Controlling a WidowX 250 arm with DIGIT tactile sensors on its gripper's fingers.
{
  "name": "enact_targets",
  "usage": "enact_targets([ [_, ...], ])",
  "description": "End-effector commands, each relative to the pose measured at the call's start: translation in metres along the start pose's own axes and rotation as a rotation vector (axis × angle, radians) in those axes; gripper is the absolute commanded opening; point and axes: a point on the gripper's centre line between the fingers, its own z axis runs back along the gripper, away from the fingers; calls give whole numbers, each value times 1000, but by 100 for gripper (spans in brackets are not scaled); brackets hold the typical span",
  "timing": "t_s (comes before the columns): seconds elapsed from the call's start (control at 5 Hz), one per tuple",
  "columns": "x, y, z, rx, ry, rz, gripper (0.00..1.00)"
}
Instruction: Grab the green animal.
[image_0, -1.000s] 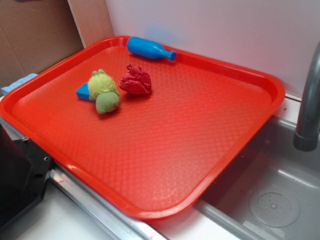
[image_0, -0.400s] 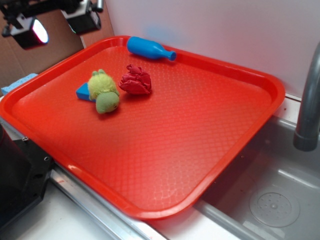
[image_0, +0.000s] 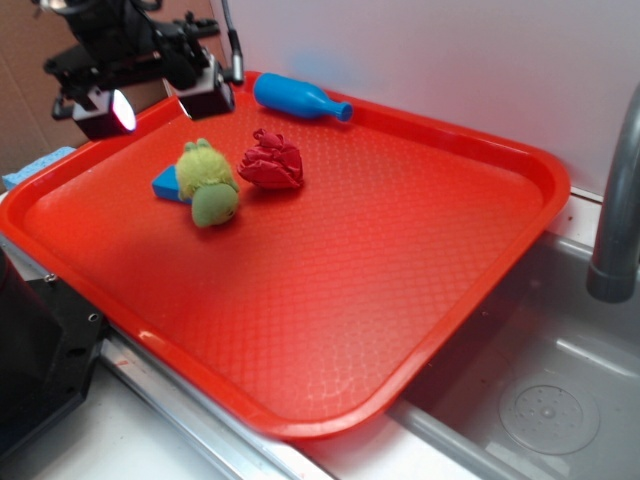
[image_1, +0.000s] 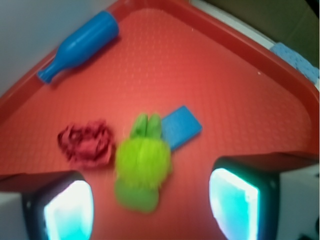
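Note:
The green animal (image_0: 207, 184) is a fuzzy plush with a yellow-green body and an olive head, lying on the red tray (image_0: 330, 300) near its back left. It partly covers a blue block (image_0: 167, 184). In the wrist view the green animal (image_1: 142, 167) lies between and beyond my fingers. My gripper (image_0: 155, 100) hangs open and empty above the tray's back left corner, up and left of the plush, not touching it. Its two fingers (image_1: 67, 210) stand wide apart.
A red lumpy plush (image_0: 272, 162) lies right beside the green animal. A blue bottle (image_0: 298, 98) lies along the tray's back rim. A sink basin (image_0: 545, 400) and a grey faucet (image_0: 618, 200) are to the right. A blue sponge (image_0: 35, 165) is left of the tray.
My gripper has come into view from the upper left and moved down and right toward the green animal. The objects on the tray have not moved.

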Motion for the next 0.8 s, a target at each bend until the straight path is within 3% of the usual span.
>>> enact_targets([
  [0.0, 4, -7, -36, 20, -70, -18, 100],
  [0.4, -4, -12, -56, 33, -19, -58, 100],
  [0.6, -5, -11, -55, 25, -21, -53, 0],
])
